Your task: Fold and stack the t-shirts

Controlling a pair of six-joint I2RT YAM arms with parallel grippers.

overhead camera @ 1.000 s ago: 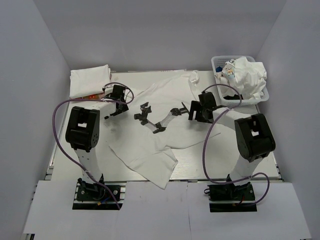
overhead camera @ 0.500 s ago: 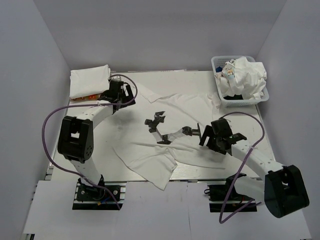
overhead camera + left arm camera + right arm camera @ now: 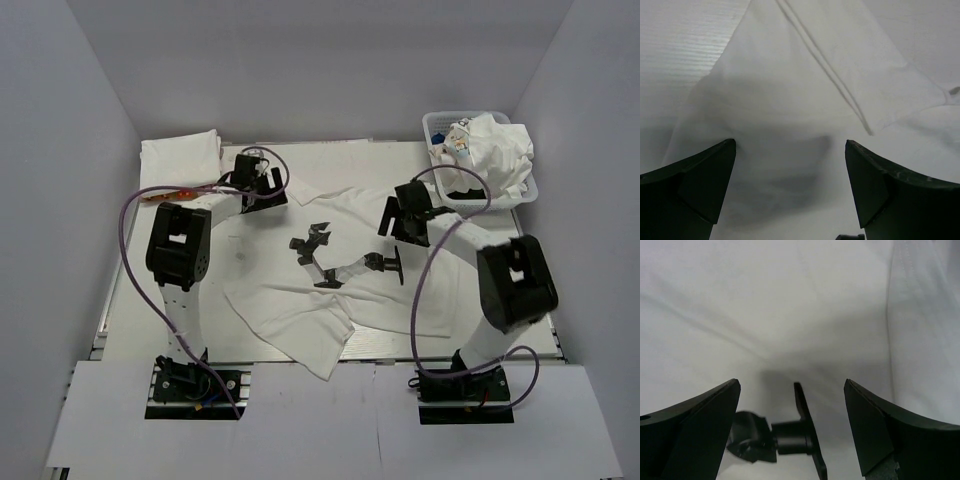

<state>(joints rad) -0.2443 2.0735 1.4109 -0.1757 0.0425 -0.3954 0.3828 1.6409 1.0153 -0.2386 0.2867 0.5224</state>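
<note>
A white t-shirt [image 3: 300, 310] lies spread and creased across the table's middle. My left gripper [image 3: 265, 188] hangs open just above its far left part; in the left wrist view the gripper [image 3: 790, 144] has only cloth [image 3: 790, 75] and a stitched hem under it. At the shirt's right part my right gripper [image 3: 398, 222] also stands open, with nothing held; its wrist view shows the gripper [image 3: 791, 384] over cloth with part of a black print. A folded white t-shirt [image 3: 180, 158] rests at the back left. Crumpled white t-shirts [image 3: 492, 150] fill the basket.
A black print of a jointed robot arm is on the spread shirt between my grippers; its foot [image 3: 807, 437] shows low between the right fingers. The white lattice basket [image 3: 436, 122] stands at the back right. Grey walls close in three sides.
The left gripper moved from the shirt's left side to its far left part. The right arm swung toward the near right and came back. The shirt's far edge lies nearer; its black print shifted right.
</note>
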